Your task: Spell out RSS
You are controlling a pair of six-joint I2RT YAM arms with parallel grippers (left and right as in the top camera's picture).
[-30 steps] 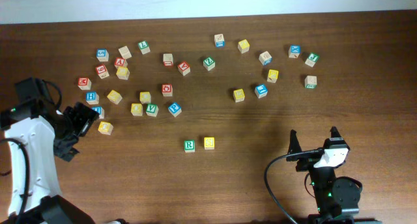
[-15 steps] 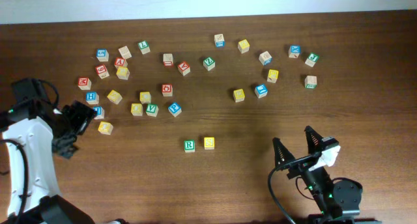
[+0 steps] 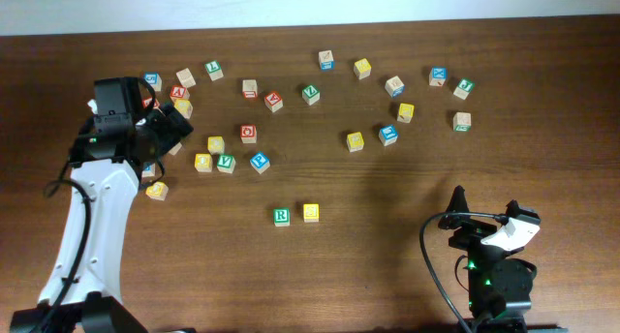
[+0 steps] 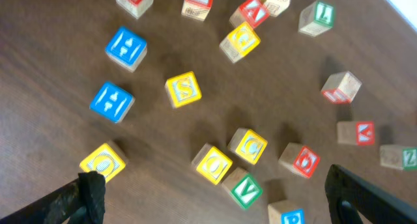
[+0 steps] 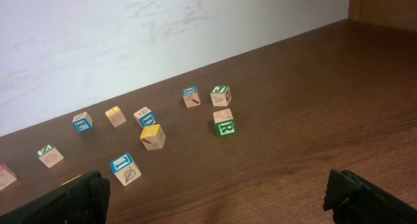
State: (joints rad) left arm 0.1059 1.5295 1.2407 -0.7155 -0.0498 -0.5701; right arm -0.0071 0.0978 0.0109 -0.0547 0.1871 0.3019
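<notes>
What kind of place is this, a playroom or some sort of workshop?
Probably a robot test bench, not a playroom: a white robot arm and a black robot arm stand at a dark wooden table strewn with small wooden letter cubes, a plain pale wall behind.

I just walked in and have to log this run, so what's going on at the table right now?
The robot is spelling RSS with letter cubes. The R cube and a yellow S cube sit side by side on the table. The left gripper hovers open over the scattered letter cubes on the left, with a second yellow S cube below it; it holds nothing. The right gripper is open, away from the cubes.
</notes>
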